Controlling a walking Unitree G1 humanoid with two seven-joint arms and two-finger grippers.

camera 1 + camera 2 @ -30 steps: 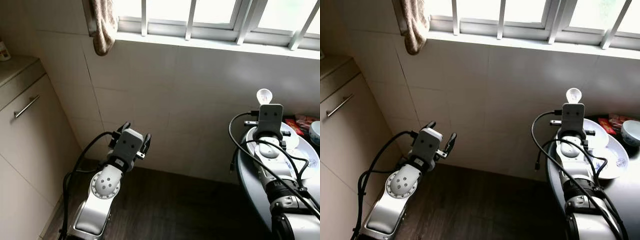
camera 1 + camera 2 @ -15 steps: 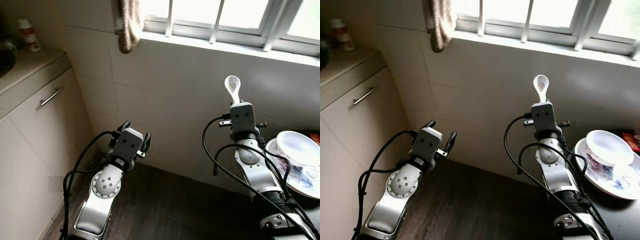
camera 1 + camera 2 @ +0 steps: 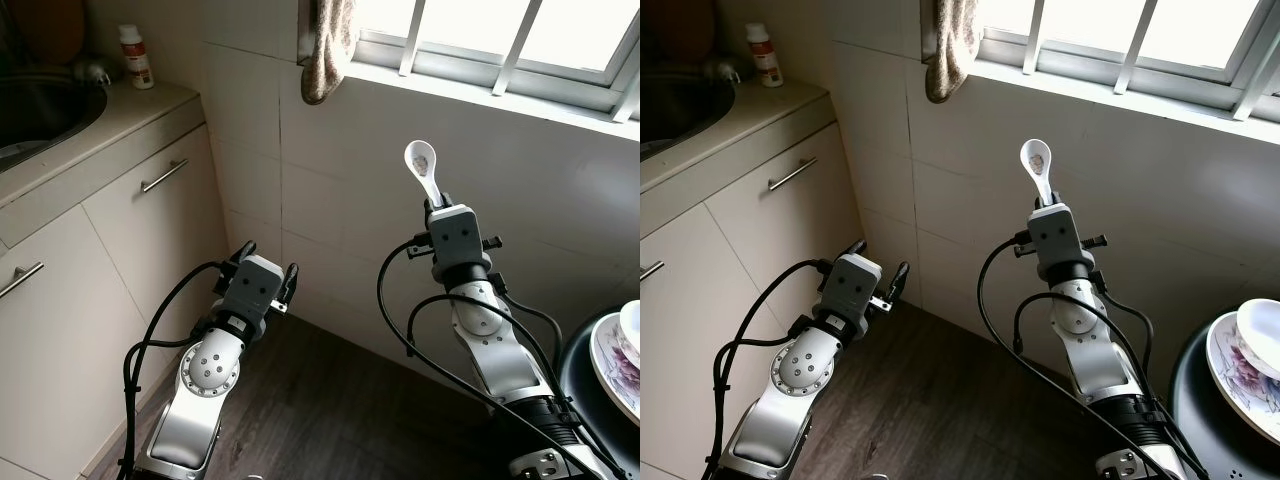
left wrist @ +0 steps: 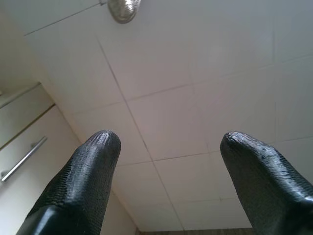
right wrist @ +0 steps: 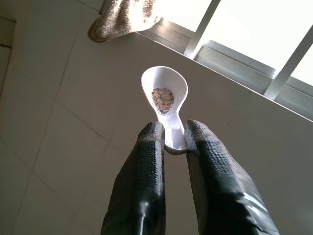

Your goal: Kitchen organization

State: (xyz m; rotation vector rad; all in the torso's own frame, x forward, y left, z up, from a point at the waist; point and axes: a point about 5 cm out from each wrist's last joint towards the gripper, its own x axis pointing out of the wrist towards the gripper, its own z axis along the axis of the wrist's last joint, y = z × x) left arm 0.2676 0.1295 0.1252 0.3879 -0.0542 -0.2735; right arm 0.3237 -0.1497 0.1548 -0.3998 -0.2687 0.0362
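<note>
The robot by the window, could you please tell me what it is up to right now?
The right end effector is shut on the handle of a white spoon, holding it upright with the bowl on top, in front of the tiled wall below the window. The left end effector is open and holds nothing, raised near the cabinet. A stack of plates sits on a dark table to the robot's right.

My right gripper (image 5: pixel 171 139) pinches a white ceramic spoon (image 5: pixel 166 98) by its handle, bowl raised upright, a coloured motif inside it, before the tiled wall.
</note>
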